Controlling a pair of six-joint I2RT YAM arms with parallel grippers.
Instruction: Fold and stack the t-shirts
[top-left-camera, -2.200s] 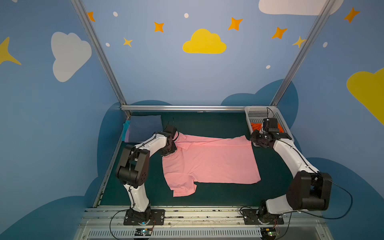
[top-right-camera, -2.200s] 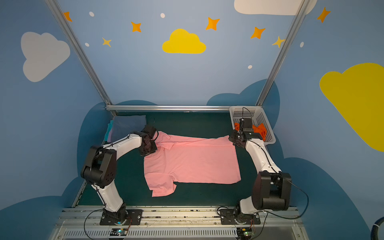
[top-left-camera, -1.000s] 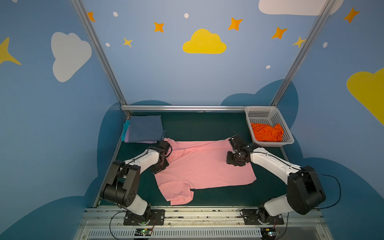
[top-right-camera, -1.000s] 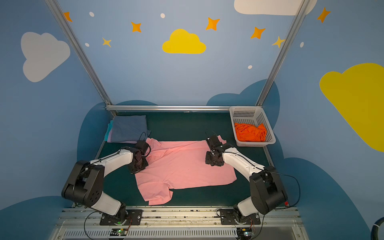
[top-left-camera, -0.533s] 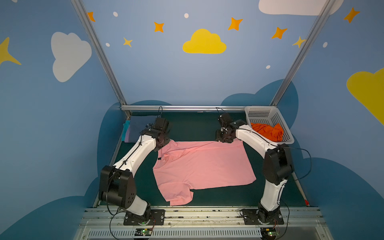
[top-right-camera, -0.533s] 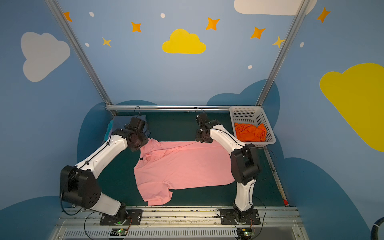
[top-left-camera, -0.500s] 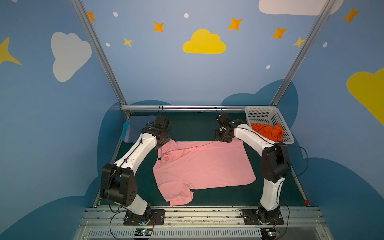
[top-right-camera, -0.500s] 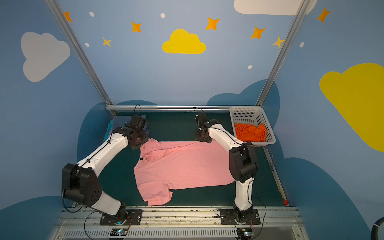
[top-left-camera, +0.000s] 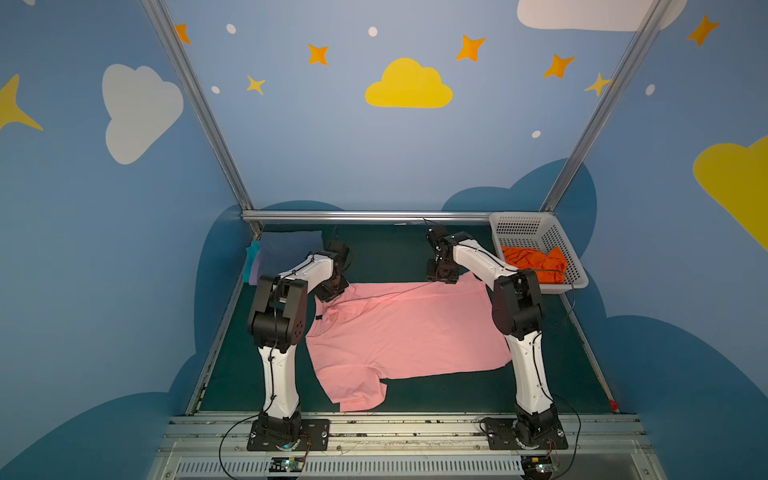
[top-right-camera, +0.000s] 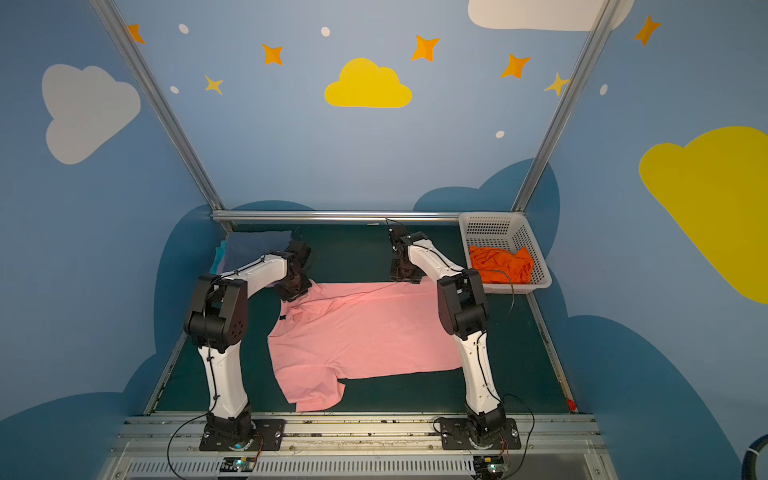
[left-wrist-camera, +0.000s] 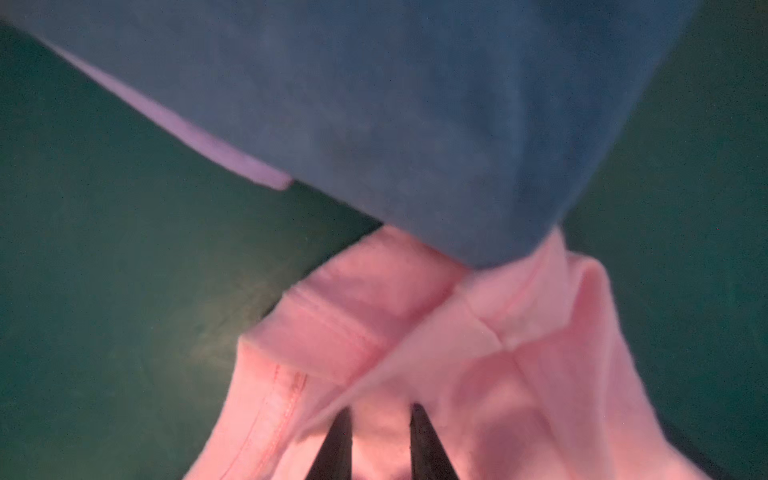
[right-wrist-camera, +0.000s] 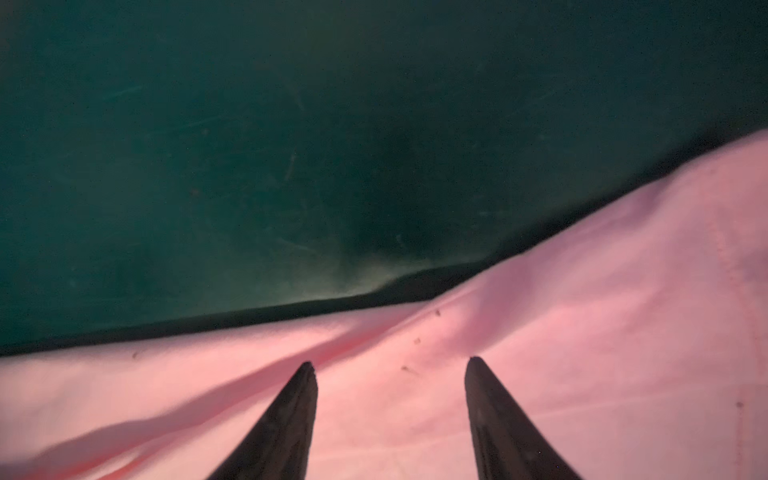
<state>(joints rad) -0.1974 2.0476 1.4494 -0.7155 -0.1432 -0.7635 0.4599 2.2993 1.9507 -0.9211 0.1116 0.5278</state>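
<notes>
Top views: in both, the pink t-shirt (top-left-camera: 399, 332) lies spread mid-mat. Since a second ago, the left gripper (top-left-camera: 330, 291) and right gripper (top-left-camera: 442, 276) have shifted back to its far edge.

Left wrist: tips barely parted over the bunched far sleeve, by the slate-blue t-shirt (left-wrist-camera: 415, 104). I cannot tell whether they pinch cloth.

Right wrist: jaws spread above the far side edge, gripping nothing.

Smoothing seems nearly finished, so folding likely comes next.
</notes>
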